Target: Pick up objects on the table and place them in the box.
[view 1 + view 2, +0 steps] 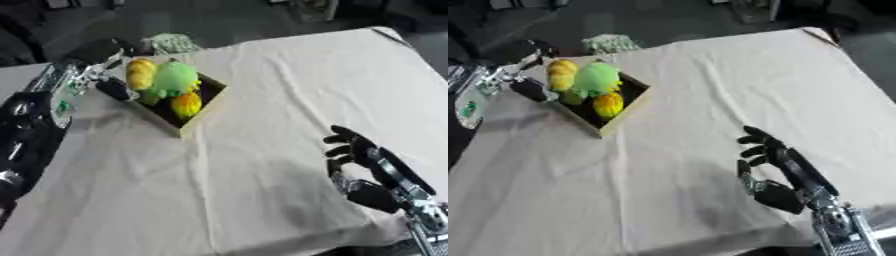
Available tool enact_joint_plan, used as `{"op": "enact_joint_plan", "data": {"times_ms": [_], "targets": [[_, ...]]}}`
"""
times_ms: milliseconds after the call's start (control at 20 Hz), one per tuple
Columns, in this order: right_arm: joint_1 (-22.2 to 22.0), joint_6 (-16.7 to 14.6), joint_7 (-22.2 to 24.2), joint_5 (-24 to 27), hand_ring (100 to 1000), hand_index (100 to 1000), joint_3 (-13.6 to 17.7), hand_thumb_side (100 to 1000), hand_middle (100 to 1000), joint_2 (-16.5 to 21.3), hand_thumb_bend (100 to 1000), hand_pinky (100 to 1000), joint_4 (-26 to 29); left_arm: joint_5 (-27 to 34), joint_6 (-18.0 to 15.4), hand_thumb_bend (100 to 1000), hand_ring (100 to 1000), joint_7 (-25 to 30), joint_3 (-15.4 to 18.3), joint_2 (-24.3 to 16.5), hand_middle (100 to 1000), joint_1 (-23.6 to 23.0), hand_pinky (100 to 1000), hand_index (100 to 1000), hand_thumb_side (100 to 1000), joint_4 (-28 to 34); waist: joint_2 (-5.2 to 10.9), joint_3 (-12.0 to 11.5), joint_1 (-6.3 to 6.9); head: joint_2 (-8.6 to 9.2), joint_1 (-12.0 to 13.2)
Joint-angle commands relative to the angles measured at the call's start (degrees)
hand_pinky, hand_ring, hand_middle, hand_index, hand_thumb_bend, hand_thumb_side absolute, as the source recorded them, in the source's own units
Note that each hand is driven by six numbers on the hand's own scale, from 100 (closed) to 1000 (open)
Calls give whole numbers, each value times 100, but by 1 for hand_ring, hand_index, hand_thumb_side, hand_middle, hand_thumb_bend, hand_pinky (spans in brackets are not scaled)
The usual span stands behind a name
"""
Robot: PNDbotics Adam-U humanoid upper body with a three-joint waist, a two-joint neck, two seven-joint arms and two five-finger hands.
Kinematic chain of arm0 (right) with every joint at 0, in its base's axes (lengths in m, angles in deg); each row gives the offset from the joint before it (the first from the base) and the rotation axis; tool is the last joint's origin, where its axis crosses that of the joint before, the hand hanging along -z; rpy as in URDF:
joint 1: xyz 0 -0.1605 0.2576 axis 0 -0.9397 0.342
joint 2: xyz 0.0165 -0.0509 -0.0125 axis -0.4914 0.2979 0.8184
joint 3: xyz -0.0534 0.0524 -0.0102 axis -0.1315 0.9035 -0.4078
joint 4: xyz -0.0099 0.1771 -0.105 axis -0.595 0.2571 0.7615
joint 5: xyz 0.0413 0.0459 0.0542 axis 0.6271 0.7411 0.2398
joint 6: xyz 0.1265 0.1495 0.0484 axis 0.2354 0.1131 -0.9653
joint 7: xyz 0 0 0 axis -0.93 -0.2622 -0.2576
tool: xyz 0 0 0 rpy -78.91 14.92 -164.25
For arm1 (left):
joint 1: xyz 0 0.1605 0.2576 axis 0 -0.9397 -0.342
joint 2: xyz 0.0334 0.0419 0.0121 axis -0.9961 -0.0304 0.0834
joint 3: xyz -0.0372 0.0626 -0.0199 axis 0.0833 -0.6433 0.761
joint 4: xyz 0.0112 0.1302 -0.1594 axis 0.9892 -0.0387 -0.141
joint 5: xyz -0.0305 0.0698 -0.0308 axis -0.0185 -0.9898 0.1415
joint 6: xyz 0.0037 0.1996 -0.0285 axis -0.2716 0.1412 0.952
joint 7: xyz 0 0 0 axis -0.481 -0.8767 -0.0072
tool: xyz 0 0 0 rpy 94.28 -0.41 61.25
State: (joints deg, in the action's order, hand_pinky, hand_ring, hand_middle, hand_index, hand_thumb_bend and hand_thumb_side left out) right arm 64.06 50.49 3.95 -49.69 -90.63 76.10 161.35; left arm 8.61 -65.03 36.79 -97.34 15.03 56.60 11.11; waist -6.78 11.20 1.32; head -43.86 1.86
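A shallow cardboard box (199,116) sits at the back left of the cloth-covered table (289,90). Inside it lie a yellow lumpy object (140,73), a round green object (177,77) and a small orange-yellow object (186,104). My left hand (112,88) is at the box's left rim, right beside the yellow object; its fingers are spread open. Far from the box, my right hand (765,150) hovers over the table's front right, fingers spread and relaxed, holding nothing.
A pale green-and-white thing (171,43) lies just behind the box at the table's back edge. The table's front edge runs close under my right forearm (398,185). Dark floor lies beyond the far edge.
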Motion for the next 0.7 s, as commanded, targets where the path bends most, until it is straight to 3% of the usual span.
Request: {"op": "enact_joint_plan", "data": {"times_ms": [50,450,700], "targets": [[59,-8,-6,20,765,1000,29,306,828,40,100,704,65,94,24,648,734,-77,65,-118,778,114,763,900,344,181,72,-7,-10,-26,-20],[58,-6,-13,15,765,1000,38,304,828,33,100,704,64,439,27,756,750,-140,35,-199,787,121,772,898,385,512,80,-9,-20,-26,-25],[51,-3,-26,9,765,1000,54,306,828,29,100,704,65,1085,66,819,739,-266,52,-367,767,53,753,886,432,1184,82,-30,-20,-26,-47]]}}
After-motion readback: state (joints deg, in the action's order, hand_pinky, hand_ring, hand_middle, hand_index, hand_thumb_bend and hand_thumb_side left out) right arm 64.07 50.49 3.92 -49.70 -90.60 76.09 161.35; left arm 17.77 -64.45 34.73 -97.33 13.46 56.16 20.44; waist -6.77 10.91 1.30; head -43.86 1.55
